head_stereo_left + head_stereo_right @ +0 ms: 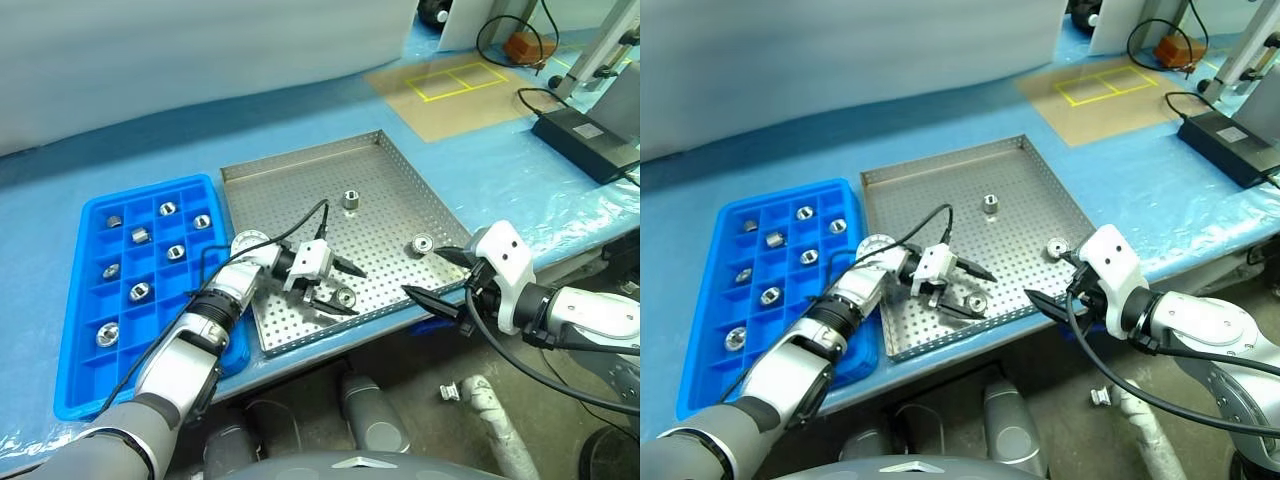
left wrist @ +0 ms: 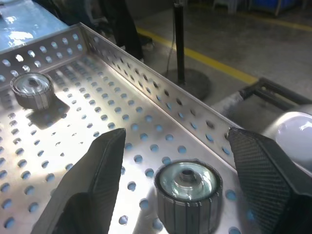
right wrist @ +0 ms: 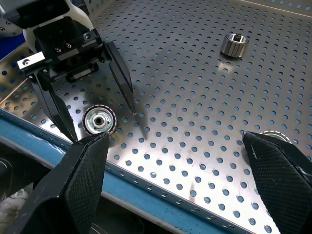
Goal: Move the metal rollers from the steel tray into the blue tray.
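- A blue-covered table [image 1: 300, 130] is carrying the whole setup, with a black box [image 1: 588, 140] and its cables lying at the far right and a tan mat with yellow tape lines [image 1: 455, 85] lying on it toward the far edge
- Three metal rollers are lying on the perforated floor of the steel tray [image 1: 390, 165]: one upright roller [image 1: 352, 199] is standing near the middle toward the far side, a flanged roller [image 1: 422, 243] is resting near the right rim, and a third roller [image 1: 345, 297] is sitting close to the near rim
- The near-rim roller is sitting between the two parted black fingers of the left gripper [image 1: 344, 290]; in the left wrist view the fingers [image 2: 92, 185] are flanking the roller [image 2: 187, 187] with bare tray floor showing on both sides, so they are not touching it
- The left gripper is reaching in from the tray's left side, pointing across the tray toward the right
- The right gripper [image 1: 438, 280] is hovering at the tray's near right corner with its fingers spread wide and nothing between them; in its wrist view the flanged roller [image 3: 274, 135] is peeking out just beside one finger
- The blue tray [image 1: 75, 330] is lying just beside the steel tray on its left, and eight rollers are sitting in separate compartments, among them one [image 1: 167, 209] at the far end and a larger one [image 1: 107, 334] toward the near end
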`<move>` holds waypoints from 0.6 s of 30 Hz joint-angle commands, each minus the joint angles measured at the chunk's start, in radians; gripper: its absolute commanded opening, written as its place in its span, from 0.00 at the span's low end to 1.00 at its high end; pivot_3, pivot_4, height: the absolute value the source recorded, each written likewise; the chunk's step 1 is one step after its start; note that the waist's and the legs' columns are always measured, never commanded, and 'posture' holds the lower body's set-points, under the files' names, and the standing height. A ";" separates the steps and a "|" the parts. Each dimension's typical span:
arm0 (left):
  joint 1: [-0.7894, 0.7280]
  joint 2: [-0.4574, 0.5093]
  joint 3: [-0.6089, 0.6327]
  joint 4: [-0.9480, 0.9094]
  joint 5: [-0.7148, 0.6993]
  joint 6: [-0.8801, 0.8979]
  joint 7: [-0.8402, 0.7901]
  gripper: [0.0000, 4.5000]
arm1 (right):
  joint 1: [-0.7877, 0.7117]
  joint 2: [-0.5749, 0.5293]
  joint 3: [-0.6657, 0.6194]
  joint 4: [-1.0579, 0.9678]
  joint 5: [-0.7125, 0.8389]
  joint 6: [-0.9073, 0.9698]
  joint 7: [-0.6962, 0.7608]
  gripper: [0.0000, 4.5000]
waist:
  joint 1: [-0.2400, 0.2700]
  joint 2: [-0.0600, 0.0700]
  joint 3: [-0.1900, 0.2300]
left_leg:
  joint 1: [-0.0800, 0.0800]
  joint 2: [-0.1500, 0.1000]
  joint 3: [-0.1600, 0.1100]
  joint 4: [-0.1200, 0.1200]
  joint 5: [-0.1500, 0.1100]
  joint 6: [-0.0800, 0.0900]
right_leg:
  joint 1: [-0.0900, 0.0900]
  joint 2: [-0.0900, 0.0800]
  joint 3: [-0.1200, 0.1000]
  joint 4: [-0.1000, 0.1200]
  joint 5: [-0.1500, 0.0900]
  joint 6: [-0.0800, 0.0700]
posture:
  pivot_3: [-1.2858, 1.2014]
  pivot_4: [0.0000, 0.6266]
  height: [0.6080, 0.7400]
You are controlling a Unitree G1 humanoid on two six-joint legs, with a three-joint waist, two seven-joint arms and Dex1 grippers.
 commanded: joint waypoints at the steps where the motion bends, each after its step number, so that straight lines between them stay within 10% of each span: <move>1: -0.021 0.009 0.049 0.047 -0.033 0.061 0.038 0.78 | 0.007 -0.008 0.000 -0.023 -0.010 -0.026 -0.014 1.00 | -0.002 0.001 0.000 | 0.000 0.000 0.000 0.000 0.000 0.000 | 0.000 0.000 0.000 0.000 0.000 0.000 | 0.22 0.24 1.00; 18: 0.044 0.026 0.003 0.009 -0.011 0.008 -0.041 0.78 | 0.029 -0.007 0.010 -0.023 -0.030 -0.047 -0.037 1.00 | -0.023 0.002 -0.001 | -0.001 0.000 0.000 -0.002 0.000 0.000 | -0.001 0.000 0.000 -0.003 0.000 0.001 | 0.22 0.24 1.00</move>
